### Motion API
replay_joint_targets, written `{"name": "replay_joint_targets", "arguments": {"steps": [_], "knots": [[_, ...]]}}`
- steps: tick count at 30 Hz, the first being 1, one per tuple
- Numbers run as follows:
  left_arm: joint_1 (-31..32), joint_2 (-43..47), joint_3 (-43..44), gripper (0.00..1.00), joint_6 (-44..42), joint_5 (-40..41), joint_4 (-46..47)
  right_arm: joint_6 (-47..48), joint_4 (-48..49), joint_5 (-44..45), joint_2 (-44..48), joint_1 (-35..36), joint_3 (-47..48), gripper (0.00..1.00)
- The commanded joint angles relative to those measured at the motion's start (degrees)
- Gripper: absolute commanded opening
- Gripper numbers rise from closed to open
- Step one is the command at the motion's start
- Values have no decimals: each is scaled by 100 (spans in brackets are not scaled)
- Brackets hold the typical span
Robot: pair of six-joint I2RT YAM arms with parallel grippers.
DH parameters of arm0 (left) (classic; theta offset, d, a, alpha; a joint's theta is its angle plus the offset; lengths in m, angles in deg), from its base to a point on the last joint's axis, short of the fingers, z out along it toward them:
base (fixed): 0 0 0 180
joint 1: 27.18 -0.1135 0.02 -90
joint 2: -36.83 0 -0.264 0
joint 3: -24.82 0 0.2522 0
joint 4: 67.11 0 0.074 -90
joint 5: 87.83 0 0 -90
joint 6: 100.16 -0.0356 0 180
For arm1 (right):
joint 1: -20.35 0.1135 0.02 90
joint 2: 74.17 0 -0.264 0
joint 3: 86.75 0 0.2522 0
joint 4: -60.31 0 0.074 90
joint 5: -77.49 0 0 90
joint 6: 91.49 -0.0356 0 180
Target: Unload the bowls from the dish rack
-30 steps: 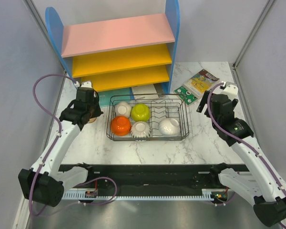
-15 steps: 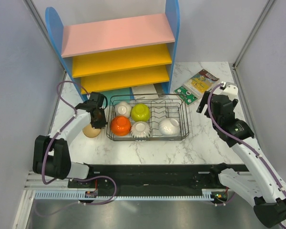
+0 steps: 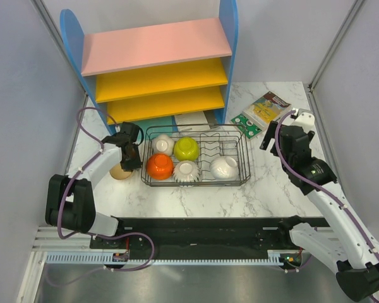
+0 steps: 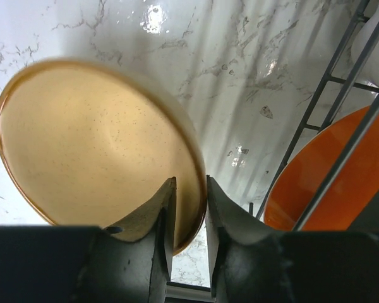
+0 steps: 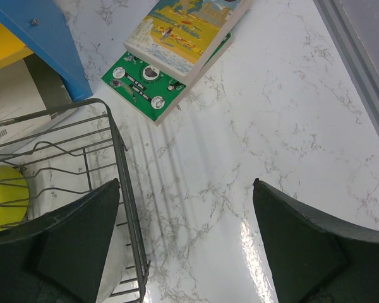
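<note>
The black wire dish rack [image 3: 247, 165] holds several upturned bowls: a white one [image 3: 163, 144], a yellow-green one [image 3: 186, 148], an orange one [image 3: 159, 166], a ribbed white one [image 3: 186, 171] and another white one [image 3: 223, 167]. A tan bowl [image 3: 119, 173] rests on the marble just left of the rack. My left gripper [image 3: 130, 159] straddles the tan bowl's [image 4: 95, 145] rim, one finger inside and one outside, jaws slightly parted [image 4: 189, 202]. The orange bowl [image 4: 322, 183] sits behind rack wires. My right gripper [image 5: 186, 183] hangs wide open over bare marble right of the rack [image 5: 123, 170], holding nothing.
A blue shelf unit [image 3: 158, 63] with pink and yellow boards stands behind the rack. Two booklets [image 3: 262, 110] lie at the back right, also seen as booklets [image 5: 177, 38] in the right wrist view. Grey walls close in on both sides.
The left arm folded down and set the tan bowl on the marble beside the rack. Its jaws have since parted a little around the rim. The right arm has not moved.
</note>
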Motion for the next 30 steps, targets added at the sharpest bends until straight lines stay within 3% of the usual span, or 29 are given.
{"name": "replay_joint_targets", "arguments": {"steps": [1,9,26,30], "knots": [[-3,118,139,34,95,141,65,61,157,-56,65,-16,-60,93],[-12,434,174,47,78,193,100,122,174,-108,12,-25,-51,94],[-12,2086,447,55,-177,106,363,131,183,-319,-111,-16,-69,95],[-12,2639,271,56,-230,-270,592,157,192,-459,-120,-16,-87,95]]}}
